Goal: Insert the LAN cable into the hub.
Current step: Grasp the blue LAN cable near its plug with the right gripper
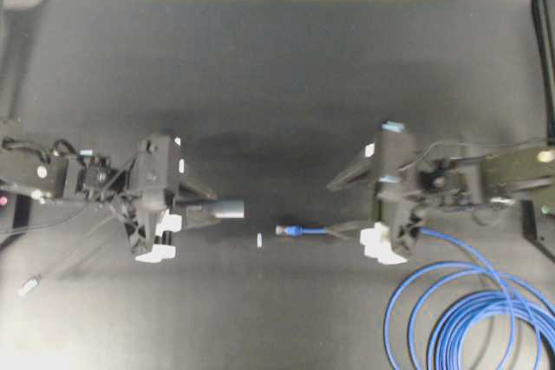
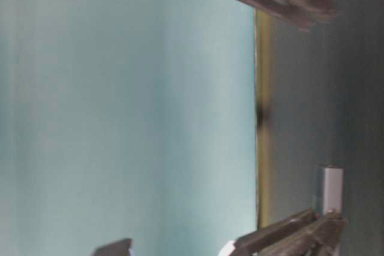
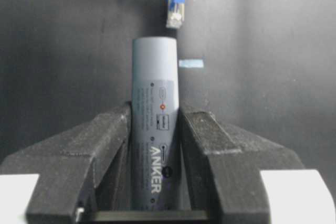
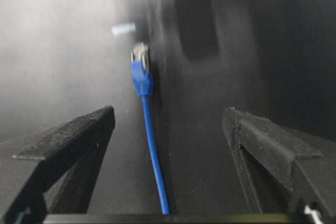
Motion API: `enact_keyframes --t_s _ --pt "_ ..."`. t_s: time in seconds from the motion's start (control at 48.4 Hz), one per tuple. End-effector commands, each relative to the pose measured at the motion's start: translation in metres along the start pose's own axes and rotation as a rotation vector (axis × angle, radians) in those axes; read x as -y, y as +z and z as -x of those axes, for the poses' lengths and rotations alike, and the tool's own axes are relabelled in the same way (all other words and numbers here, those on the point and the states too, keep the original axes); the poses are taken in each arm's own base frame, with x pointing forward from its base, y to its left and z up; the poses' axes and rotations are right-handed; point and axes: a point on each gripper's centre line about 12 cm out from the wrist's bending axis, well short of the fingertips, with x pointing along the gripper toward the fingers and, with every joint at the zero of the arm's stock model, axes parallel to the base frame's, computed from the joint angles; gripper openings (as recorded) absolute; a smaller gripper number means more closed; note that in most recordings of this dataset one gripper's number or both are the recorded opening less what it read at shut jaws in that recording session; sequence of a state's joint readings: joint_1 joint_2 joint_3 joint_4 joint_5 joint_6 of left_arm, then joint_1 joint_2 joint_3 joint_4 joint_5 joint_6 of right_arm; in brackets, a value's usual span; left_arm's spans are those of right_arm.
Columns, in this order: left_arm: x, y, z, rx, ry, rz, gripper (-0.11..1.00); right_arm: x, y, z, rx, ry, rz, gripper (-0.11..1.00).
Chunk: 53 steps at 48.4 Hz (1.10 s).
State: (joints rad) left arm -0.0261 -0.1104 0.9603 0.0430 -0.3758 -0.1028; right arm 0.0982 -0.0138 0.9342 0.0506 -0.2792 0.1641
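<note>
One hub [image 3: 155, 129] pinched in left claw [image 1: 201, 205] at centre-left, one LAN cable [image 1: 468, 301] on dark worktop [image 1: 277, 84], plug [image 1: 288, 230] mid-frame, loops lower right, right claw [image 4: 168, 145] spread wide astride cable, one small white scrap [image 1: 259, 239] between.

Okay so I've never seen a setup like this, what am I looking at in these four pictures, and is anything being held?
Two robot arms face each other across a dark table. One picture looks down from above, one is a blurry sideways view from table level, and two come from cameras on the wrists. The left hand is clamped on a grey Anker hub. The right hand is open, holding nothing. The blue LAN cable lies between its fingers, and its plug points at the hub, not yet inserted. A small white tab lies between them.
</note>
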Motion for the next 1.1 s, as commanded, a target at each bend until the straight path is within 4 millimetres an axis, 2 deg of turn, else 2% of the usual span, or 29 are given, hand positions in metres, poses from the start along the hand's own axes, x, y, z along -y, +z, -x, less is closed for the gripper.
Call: enact_keyframes --t_s 0.0,0.31,0.847,0.93,1.012,1.074 --pt "0.002 0.014 0.001 -0.003 0.000 -0.004 0.28 -0.005 0.003 -0.009 0.015 0.013 0.023 0.80" --pt "0.001 0.016 0.002 -0.014 0.003 0.001 0.28 -0.006 -0.008 -0.038 -0.025 0.010 0.044 0.80" --pt "0.001 0.016 0.004 -0.009 0.002 0.009 0.28 -0.015 -0.016 -0.069 -0.079 0.019 0.048 0.76" --pt "0.001 0.016 0.004 -0.011 0.002 0.009 0.28 -0.015 -0.019 -0.072 -0.102 0.016 0.044 0.70" --pt "0.001 0.016 0.004 -0.011 0.003 0.011 0.28 -0.017 -0.021 -0.072 -0.123 0.015 0.038 0.53" --pt "0.001 0.015 0.005 -0.011 0.002 0.009 0.28 -0.017 -0.023 -0.071 -0.139 0.013 0.032 0.35"
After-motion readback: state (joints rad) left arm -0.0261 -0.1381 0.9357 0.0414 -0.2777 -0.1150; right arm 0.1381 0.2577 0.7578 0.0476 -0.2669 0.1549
